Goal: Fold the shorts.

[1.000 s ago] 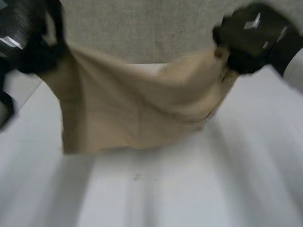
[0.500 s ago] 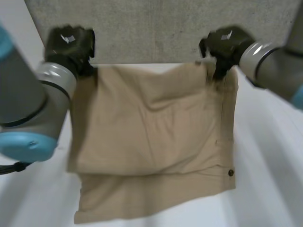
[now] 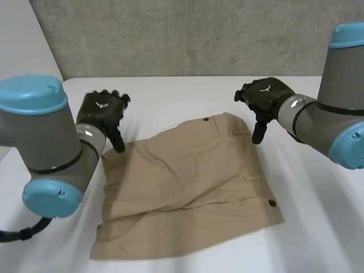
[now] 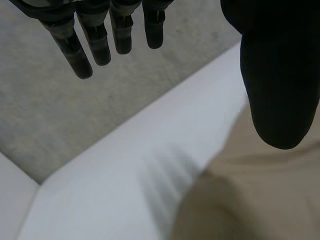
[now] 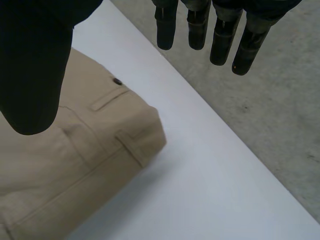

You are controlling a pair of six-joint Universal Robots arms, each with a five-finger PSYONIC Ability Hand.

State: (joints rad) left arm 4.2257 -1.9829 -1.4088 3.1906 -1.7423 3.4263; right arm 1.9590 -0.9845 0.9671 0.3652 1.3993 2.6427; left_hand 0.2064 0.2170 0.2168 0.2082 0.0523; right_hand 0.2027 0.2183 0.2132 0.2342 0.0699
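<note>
The tan shorts (image 3: 187, 182) lie folded over on the white table (image 3: 170, 96), with the waistband and a dark button at the far right corner (image 5: 116, 107). My left hand (image 3: 102, 114) hovers just above the shorts' far left corner (image 4: 260, 195), fingers (image 4: 95, 40) straight and spread, holding nothing. Over the far right corner my right hand (image 3: 263, 99) is also open, its fingers (image 5: 220, 35) straight and apart from the cloth.
A grey concrete wall (image 3: 187, 34) runs behind the table's far edge. Bare white tabletop surrounds the shorts on the right (image 3: 318, 216) and at the back.
Both hands carried the shorts' lifted edge forward and down, laid it on the table, then let go and opened. The shorts now lie folded flat.
</note>
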